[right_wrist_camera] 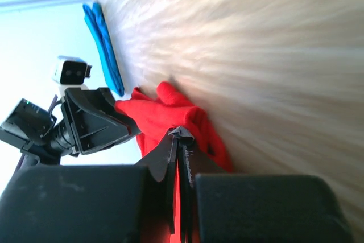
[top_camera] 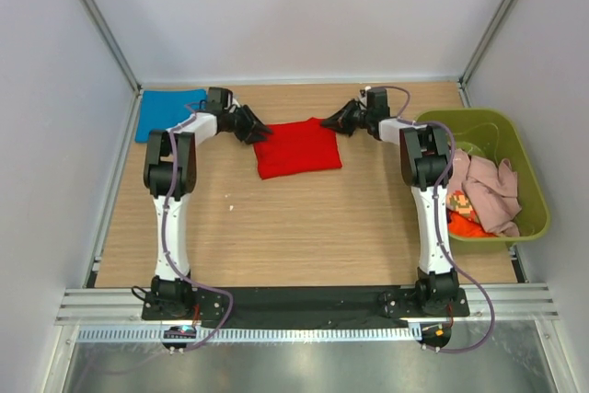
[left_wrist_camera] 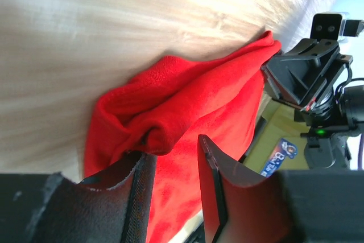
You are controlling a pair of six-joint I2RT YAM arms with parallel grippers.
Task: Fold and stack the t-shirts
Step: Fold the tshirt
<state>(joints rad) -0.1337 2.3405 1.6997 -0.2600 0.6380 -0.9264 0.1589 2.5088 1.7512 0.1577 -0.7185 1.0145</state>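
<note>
Red t-shirt (top_camera: 296, 148): folded, flat on table (top_camera: 304, 218), between both grippers
Left gripper (top_camera: 263, 132): jaws half-open at shirt's far left corner, bunched cloth at tips
Right gripper (top_camera: 329, 123): closed, pinching far right corner

Left gripper (top_camera: 260, 129) and right gripper (top_camera: 329, 123) sit at far corners of the red t-shirt (top_camera: 296, 149).

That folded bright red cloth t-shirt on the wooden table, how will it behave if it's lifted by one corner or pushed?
Likely floppy: the bright red cloth t-shirt bunches into soft folds by the left gripper, so a lifted corner would let it droop and unfold. Pushed, it would probably wrinkle rather than roll, since it lies flat.
</note>
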